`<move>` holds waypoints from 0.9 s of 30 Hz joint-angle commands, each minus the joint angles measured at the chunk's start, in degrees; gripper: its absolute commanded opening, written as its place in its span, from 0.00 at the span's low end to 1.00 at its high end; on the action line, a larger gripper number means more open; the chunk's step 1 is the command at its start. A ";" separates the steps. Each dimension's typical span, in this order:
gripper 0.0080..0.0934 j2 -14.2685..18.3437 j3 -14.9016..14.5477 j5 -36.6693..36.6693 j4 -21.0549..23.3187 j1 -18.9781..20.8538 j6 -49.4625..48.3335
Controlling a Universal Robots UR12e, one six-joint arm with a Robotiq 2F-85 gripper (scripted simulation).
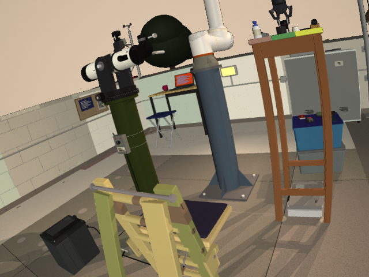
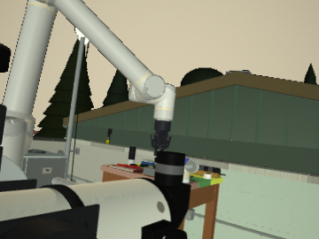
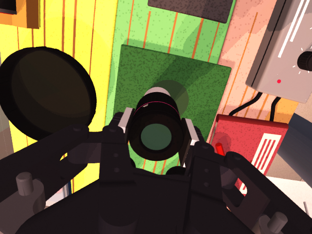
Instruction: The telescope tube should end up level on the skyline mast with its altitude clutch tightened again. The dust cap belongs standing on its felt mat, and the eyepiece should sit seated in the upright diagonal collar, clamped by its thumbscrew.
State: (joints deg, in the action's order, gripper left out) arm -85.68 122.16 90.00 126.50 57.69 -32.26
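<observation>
The telescope tube (image 1: 114,61) sits on its dark green mast (image 1: 131,140), white with black ends. On the tall wooden stand (image 1: 293,119), the black eyepiece (image 3: 156,126) stands upright on a dark green mat (image 3: 167,93), and my gripper (image 3: 157,137) has closed on its barrel from above. The round black dust cap (image 3: 46,89) lies on the yellow part of the stand top, left of the eyepiece in the wrist camera. In the second side camera the telescope's upright diagonal collar (image 2: 170,170) hides the eyepiece below my gripper (image 2: 160,143).
The robot's grey pedestal (image 1: 220,134) stands between mast and stand. On the stand top are a grey control box (image 3: 282,47) and a red box (image 3: 249,143) right of the mat. A yellow-green wooden chair (image 1: 152,226) fills the foreground; a black case (image 1: 70,243) sits on the floor.
</observation>
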 commanded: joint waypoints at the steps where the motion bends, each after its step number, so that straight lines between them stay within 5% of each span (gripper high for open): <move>1: 0.38 -0.01 -0.03 0.00 0.01 0.00 -0.01; 17: 0.01 0.00 0.00 -0.01 0.00 0.00 -0.05; 27: 0.00 -0.15 -0.13 0.00 -0.25 0.00 -0.06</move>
State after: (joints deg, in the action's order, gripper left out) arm -85.79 122.11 90.00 126.22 57.69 -32.31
